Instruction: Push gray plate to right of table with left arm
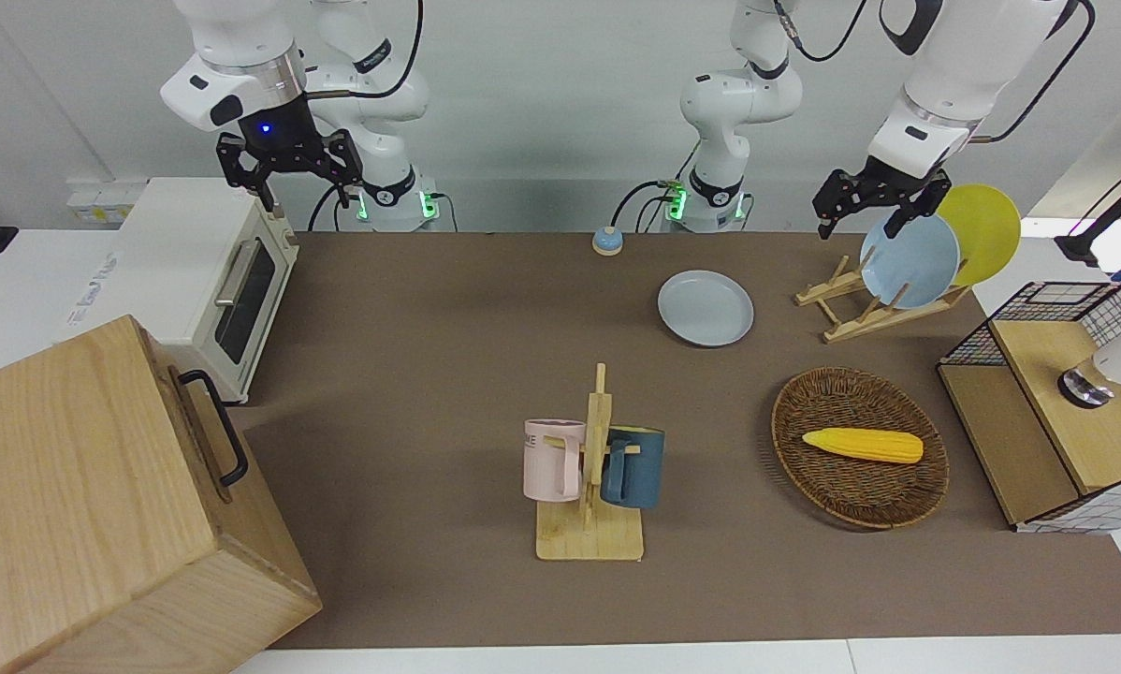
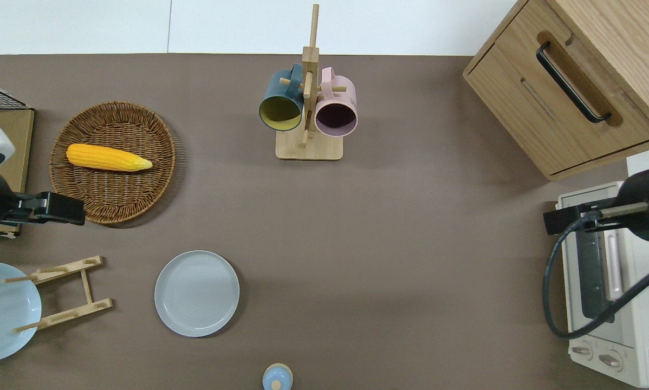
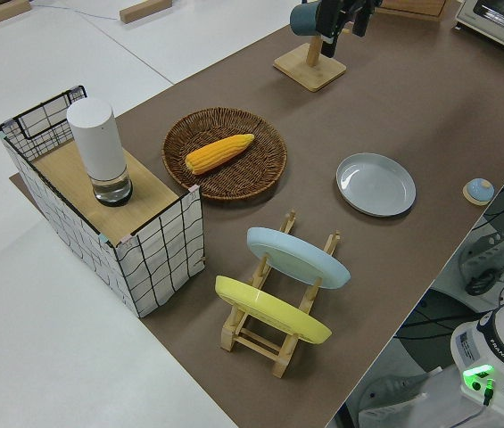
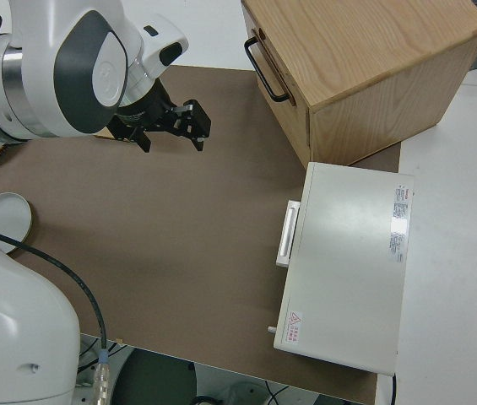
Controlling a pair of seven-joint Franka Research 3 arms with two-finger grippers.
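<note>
The gray plate lies flat on the brown table, near the robots' edge and somewhat toward the left arm's end. It also shows in the overhead view and the left side view. My left gripper is up in the air, open and empty. In the overhead view, the left gripper is over the rim of the wicker basket, clear of the plate. My right arm is parked, with the right gripper open.
A wooden rack holds a sky-blue plate and a yellow plate. Corn lies in the basket. A mug tree, a wooden drawer box, a toaster oven, a wire crate and a small blue knob also stand on the table.
</note>
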